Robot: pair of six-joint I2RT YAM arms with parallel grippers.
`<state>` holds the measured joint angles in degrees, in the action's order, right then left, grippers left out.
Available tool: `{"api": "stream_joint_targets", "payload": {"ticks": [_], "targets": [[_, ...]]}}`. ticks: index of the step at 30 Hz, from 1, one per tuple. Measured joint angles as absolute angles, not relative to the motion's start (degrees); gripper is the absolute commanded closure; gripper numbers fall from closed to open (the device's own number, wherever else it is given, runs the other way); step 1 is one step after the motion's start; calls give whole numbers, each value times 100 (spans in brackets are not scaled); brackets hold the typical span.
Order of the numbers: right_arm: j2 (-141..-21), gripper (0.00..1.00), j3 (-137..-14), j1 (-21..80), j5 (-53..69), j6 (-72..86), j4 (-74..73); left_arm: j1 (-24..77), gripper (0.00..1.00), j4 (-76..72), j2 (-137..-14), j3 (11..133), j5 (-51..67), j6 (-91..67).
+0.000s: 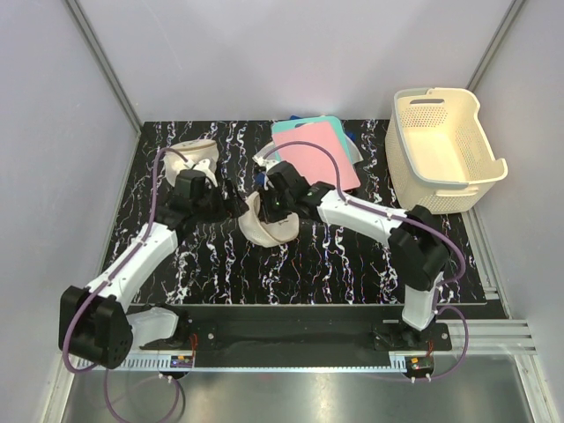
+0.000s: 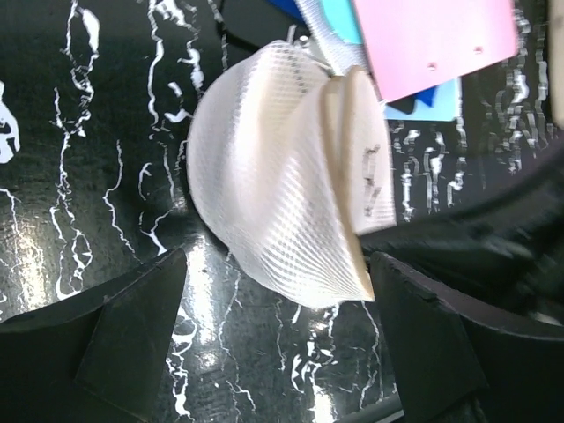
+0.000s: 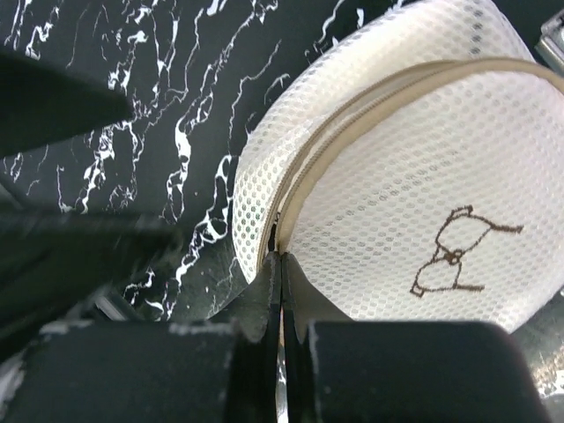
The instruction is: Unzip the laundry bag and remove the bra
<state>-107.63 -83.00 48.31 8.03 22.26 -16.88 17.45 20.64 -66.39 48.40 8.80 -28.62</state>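
The laundry bag lies mid-table, a cream mesh dome with a brown squiggle on its face. In the right wrist view the bag fills the upper right. My right gripper is shut on the bag's zipper at the rim seam; from above it sits on top of the bag. My left gripper is open, its fingers spread just short of the bag, not touching it; from above it is at the bag's left side. The bra is hidden.
A second cream pouch-like thing lies at the back left behind the left arm. Pink and teal flat cloths lie at the back centre, and they show in the left wrist view. A cream plastic basket stands at the back right.
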Motion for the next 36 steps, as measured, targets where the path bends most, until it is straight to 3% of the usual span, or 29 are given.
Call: {"api": "stream_joint_targets", "payload": {"ticks": [12,23,25,28,29,32,33,36], "targets": [[-10302,100,-8040,4831,749,2224,-1610,1887,14,1426,-7334,4842,875,-3070],[-10167,100,-7854,4823,711,2224,-1616,1942,32,1164,-7749,4842,899,-3151],[-10106,100,-7826,4821,707,2224,-1612,1946,39,1135,-7861,4842,919,-3162],[-10022,100,-7756,4807,698,2224,-1610,1959,57,1061,-7990,4842,967,-3177],[-9992,100,-7721,4801,696,2224,-1612,1962,68,1050,-8014,4842,985,-3181],[-9876,100,-7590,4768,668,2224,-1614,1964,83,1013,-8038,4842,1013,-3201],[-9793,100,-7494,4746,652,2224,-1614,1964,92,998,-8038,4840,1022,-3188],[-9474,100,-7194,4678,532,2226,-1636,1964,100,958,-8038,4840,1031,-3205]]}}
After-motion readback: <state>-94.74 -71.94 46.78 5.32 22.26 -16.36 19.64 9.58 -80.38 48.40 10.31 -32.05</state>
